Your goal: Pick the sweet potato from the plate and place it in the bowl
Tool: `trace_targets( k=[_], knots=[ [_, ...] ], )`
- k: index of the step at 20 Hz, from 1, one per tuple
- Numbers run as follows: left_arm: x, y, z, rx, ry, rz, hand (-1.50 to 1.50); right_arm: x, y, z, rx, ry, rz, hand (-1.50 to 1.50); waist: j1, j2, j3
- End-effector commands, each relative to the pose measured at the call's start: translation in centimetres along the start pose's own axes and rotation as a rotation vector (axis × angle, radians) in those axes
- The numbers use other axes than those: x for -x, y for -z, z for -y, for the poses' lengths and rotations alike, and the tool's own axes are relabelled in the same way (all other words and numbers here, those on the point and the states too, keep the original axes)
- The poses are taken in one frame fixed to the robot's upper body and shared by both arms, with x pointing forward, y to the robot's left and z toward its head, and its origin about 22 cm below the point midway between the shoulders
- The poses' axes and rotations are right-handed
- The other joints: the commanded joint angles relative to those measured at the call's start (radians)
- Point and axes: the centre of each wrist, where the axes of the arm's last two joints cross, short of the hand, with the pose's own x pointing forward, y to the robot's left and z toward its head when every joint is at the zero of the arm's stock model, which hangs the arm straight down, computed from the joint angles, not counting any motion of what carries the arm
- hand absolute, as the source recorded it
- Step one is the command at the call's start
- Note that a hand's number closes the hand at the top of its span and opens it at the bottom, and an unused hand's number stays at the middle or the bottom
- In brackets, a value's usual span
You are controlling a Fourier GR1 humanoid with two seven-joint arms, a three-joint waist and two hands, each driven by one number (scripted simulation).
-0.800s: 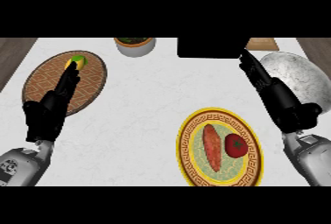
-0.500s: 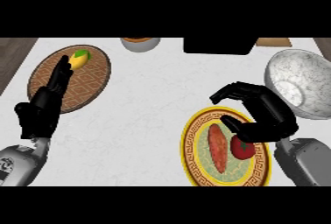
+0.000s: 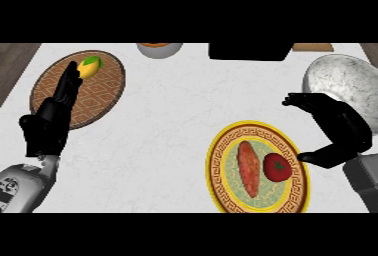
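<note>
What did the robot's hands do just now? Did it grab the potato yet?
The right hand curled its straight fingers, dipped over the plate, and now hovers at its right edge, near the bowl. It grabbed nothing yet. The sweet potato and tomato stayed on the plate; the left hand stayed open at the left.

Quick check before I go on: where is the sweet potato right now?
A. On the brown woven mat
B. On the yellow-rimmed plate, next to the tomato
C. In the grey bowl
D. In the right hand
B: the sweet potato lies on the plate, just left of the tomato; the right hand is curled over the plate's right edge and holds nothing.
</note>
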Motion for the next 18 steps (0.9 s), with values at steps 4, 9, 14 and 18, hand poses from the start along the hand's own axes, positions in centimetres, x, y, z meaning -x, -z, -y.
trace_targets(
  k=[4,9,14,18],
  knots=[
    [1.0,-0.3,0.2,0.002,0.004,-0.023,0.00,-2.8,0.7,4.5,-0.269,-0.193,-0.021,-1.50,-0.001,-0.010,-0.004],
    [0.9,0.4,-1.2,-0.017,0.016,-0.011,0.00,-5.1,3.2,3.8,-0.446,-0.430,-0.124,-1.50,-0.015,-0.016,-0.006],
    [2.8,-0.6,0.5,-0.013,0.021,-0.017,0.00,-4.6,7.0,1.0,-0.611,-0.580,-0.205,-1.50,-0.020,-0.017,-0.008],
    [1.2,-0.2,0.7,0.000,0.011,-0.013,0.00,-4.1,8.5,-0.7,-0.720,-0.590,-0.243,-1.50,-0.025,-0.020,-0.007]
  ],
)
